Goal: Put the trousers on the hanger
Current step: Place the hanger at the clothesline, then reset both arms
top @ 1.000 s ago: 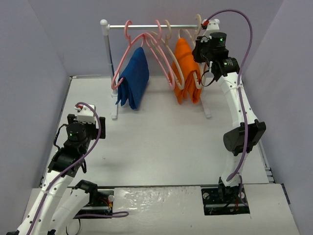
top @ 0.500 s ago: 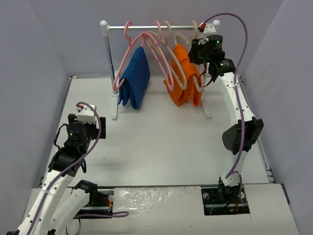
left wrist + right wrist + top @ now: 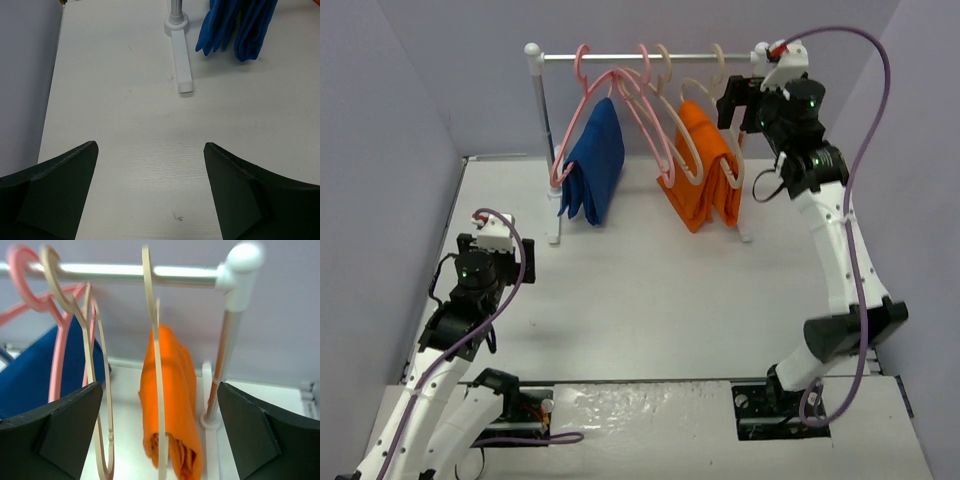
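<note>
The orange trousers (image 3: pixel 705 170) hang folded over the bar of the cream hanger (image 3: pixel 718 100), whose hook sits on the rail (image 3: pixel 620 55) near its right end. My right gripper (image 3: pixel 735 100) is open just right of that hanger, level with its neck, and holds nothing. In the right wrist view the hanger (image 3: pixel 156 365) and trousers (image 3: pixel 175 390) hang a little beyond my right gripper (image 3: pixel 160 390), apart from its wide-set fingers. My left gripper (image 3: pixel 510 252) is held well above the table at the left. In its own view my left gripper (image 3: pixel 150 165) is open and empty.
A dark blue garment (image 3: pixel 595 160) hangs on a pink hanger (image 3: pixel 582 70) at the rail's left. Another pink hanger (image 3: pixel 645 95) and an empty cream hanger (image 3: pixel 95 380) hang between. The white rack's right post (image 3: pixel 227 340) and left foot (image 3: pixel 181 60) stand on the table. Purple walls enclose the sides.
My right gripper has opened, let go of the cream hanger and drawn back to the right. The hanger with the trousers now hangs free on the rail. The left arm is still.
</note>
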